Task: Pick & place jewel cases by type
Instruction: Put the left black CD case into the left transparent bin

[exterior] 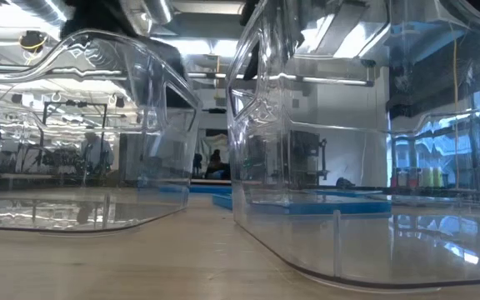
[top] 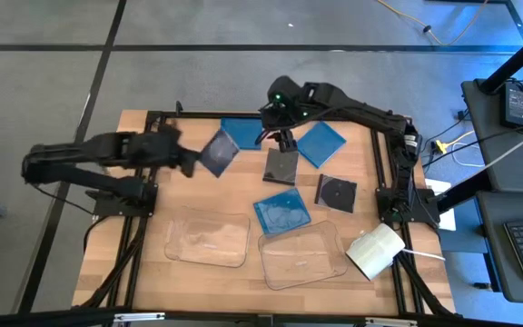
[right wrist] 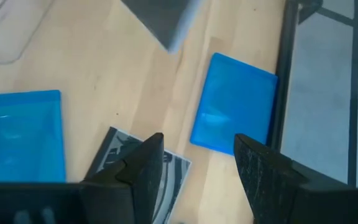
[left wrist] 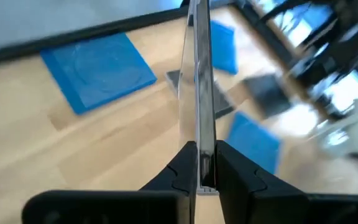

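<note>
Three translucent blue jewel cases lie flat. Two dark ones lie between them. A third dark case is held on edge, lifted.

Right hand open above blue case.

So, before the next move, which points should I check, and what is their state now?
1. Left tool shut on dark jewel case: ok.
2. That case lifted off the table: ok.
3. Right tool open: ok.
4. Right tool above the black case: ok.
5. Both clear trays free of cases: ok.
6. Which tray receives the dark type: cannot tell.
</note>
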`<action>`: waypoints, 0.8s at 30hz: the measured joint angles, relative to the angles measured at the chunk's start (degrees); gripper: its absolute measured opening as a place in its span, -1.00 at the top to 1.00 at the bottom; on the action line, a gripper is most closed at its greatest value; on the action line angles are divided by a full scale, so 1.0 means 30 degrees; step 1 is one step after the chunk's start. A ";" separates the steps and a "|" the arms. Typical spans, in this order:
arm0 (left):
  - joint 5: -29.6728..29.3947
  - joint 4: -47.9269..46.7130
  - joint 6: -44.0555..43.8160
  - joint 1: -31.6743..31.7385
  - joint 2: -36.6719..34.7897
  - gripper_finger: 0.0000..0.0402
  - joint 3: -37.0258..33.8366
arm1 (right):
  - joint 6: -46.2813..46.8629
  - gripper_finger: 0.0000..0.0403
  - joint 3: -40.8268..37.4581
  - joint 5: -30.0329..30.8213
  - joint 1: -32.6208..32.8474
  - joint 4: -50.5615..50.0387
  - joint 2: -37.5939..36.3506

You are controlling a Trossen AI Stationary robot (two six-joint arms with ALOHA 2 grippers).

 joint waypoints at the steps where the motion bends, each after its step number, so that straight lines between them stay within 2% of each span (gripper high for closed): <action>1: -0.0147 -0.0019 -0.1078 -0.0456 -0.0694 0.83 -0.0310 | 0.0021 0.01 0.0000 0.0005 -0.0077 0.0062 0.0000; 5: -0.1241 0.0134 -0.5291 -0.2908 -0.2458 0.81 -0.1820 | 0.0078 0.01 0.0000 -0.0012 -0.0365 0.0242 0.0000; 11: -0.4190 0.1577 -0.8864 -0.7452 -0.2404 0.82 -0.3437 | 0.0926 0.01 -0.0499 -0.0019 -0.0842 0.0331 0.0015; 16: -0.7316 0.2880 -1.0226 -1.1637 -0.1298 0.82 -0.3480 | 0.2397 0.01 -0.0525 -0.0019 -0.1130 0.0104 0.0015; 24: -1.0929 0.2720 -1.5885 -1.7120 0.2292 0.82 -0.3487 | 0.3986 0.01 -0.0532 -0.0041 -0.1189 0.0089 0.0015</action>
